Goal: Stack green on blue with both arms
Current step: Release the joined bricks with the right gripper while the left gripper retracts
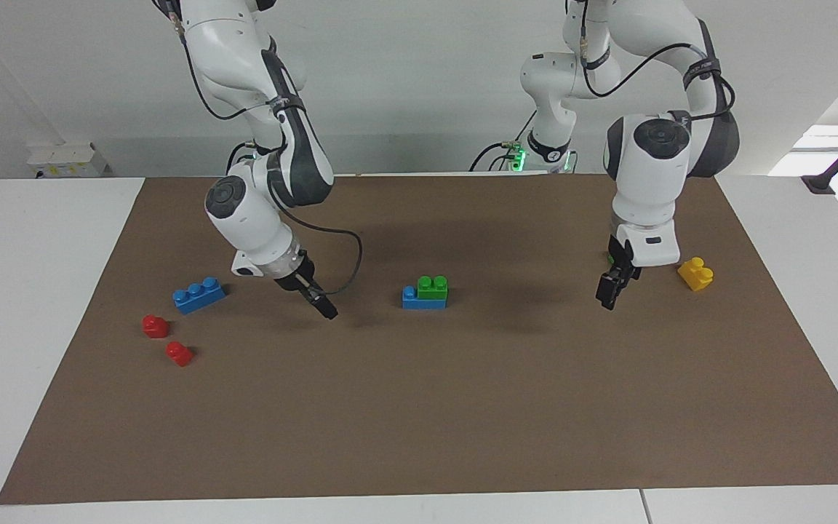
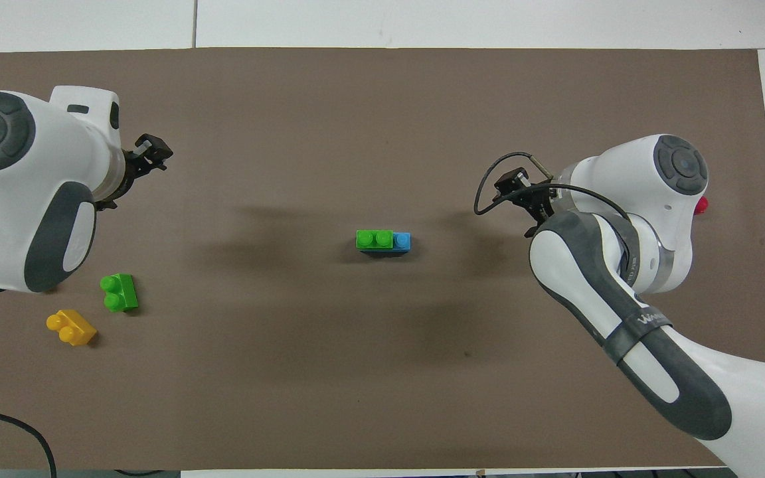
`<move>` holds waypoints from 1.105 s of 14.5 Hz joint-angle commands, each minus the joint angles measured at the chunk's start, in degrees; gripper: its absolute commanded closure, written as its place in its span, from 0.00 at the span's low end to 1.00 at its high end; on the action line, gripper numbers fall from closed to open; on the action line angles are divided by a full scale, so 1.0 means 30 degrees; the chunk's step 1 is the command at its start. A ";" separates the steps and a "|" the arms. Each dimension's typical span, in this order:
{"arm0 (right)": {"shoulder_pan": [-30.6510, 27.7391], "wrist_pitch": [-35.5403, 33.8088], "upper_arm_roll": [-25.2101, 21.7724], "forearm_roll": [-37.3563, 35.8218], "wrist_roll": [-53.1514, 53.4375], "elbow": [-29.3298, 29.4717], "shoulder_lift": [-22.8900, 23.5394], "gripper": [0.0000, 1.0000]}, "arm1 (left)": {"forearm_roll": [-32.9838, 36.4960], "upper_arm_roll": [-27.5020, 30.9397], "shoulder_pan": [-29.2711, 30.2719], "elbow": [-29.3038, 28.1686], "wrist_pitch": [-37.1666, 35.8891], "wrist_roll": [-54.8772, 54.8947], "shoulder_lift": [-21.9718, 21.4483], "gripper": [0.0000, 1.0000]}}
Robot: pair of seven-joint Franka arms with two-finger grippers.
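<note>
A green brick (image 1: 433, 287) sits on one end of a blue brick (image 1: 412, 298) at the middle of the brown mat; the pair also shows in the overhead view, green (image 2: 374, 239) on blue (image 2: 403, 241). My right gripper (image 1: 328, 311) (image 2: 510, 183) hangs low over the mat between this stack and a second blue brick (image 1: 198, 294). My left gripper (image 1: 607, 297) (image 2: 155, 153) hangs over the mat near the left arm's end, holding nothing. A second green brick (image 2: 119, 292) lies there, hidden by the left arm in the facing view.
A yellow brick (image 1: 695, 274) (image 2: 72, 326) lies beside the second green brick. Two red bricks (image 1: 155, 325) (image 1: 179, 354) lie farther from the robots than the second blue brick. The brown mat (image 1: 463, 407) covers most of the table.
</note>
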 commanded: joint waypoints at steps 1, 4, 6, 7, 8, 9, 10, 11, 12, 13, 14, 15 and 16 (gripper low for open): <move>-0.0583 0.0037 0.0172 -0.2246 -0.4166 0.0087 -0.0128 0.00 | -0.0361 -0.0130 0.0985 0.0036 -0.1475 0.3417 -0.1068 0.00; -0.1139 -0.0283 0.0201 -0.2929 -0.5057 0.0087 -0.0158 0.00 | -0.1736 0.0046 0.1807 0.1202 -0.2967 0.7166 -0.1452 0.00; -0.1140 -0.0255 0.0201 -0.3191 -0.5202 0.0203 -0.0391 0.00 | -0.2058 0.0104 0.2189 0.2053 -0.4169 0.9223 -0.1481 0.00; -0.1140 -0.0516 0.0172 -0.3657 -0.5407 0.0552 -0.0392 0.00 | -0.2554 0.0133 0.2248 0.2492 -0.4755 0.9607 -0.1481 0.00; -0.1227 -0.1533 0.0201 -0.4300 -0.5409 0.1165 -0.0276 0.00 | -0.2907 0.0105 0.2422 0.2961 -0.5282 1.0220 -0.1481 0.00; -0.1402 -0.2646 0.0201 -0.4393 -0.5496 0.1983 -0.0159 0.00 | -0.3056 0.0046 0.2424 0.3313 -0.5897 1.0807 -0.1481 0.00; -0.1520 -0.3614 0.0201 -0.4394 -0.5497 0.2600 -0.0158 0.00 | -0.3057 -0.0012 0.2424 0.3578 -0.6570 1.1189 -0.1481 0.00; -0.1811 -0.4610 0.0230 -0.4394 -0.5526 0.3216 -0.0274 0.00 | -0.3318 -0.0013 0.2424 0.3813 -0.7099 1.1570 -0.1510 0.00; -0.1959 -0.5548 0.0230 -0.4365 -0.5526 0.3860 -0.0449 0.00 | -0.3582 -0.0071 0.2395 0.4047 -0.7510 1.1951 -0.1597 0.00; -0.2076 -0.6572 0.0201 -0.4394 -0.5555 0.4475 -0.0595 0.00 | -0.3613 -0.0100 0.2337 0.4136 -0.7891 1.2274 -0.1656 0.00; -0.2309 -0.7482 0.0172 -0.4394 -0.6252 0.5120 -0.0713 0.00 | -0.3672 -0.0101 0.2336 0.4137 -0.8185 1.2625 -0.1744 0.00; -0.2660 -0.8129 0.0172 -0.4394 -0.7042 0.5561 -0.0859 0.00 | -0.3672 -0.0130 0.2336 0.4166 -0.8478 1.3296 -0.1861 0.00; -0.3011 -0.8629 0.0201 -0.4394 -0.7224 0.5740 -0.1151 0.00 | -0.3672 -0.0130 0.2307 0.4167 -0.8713 1.4231 -0.2094 0.00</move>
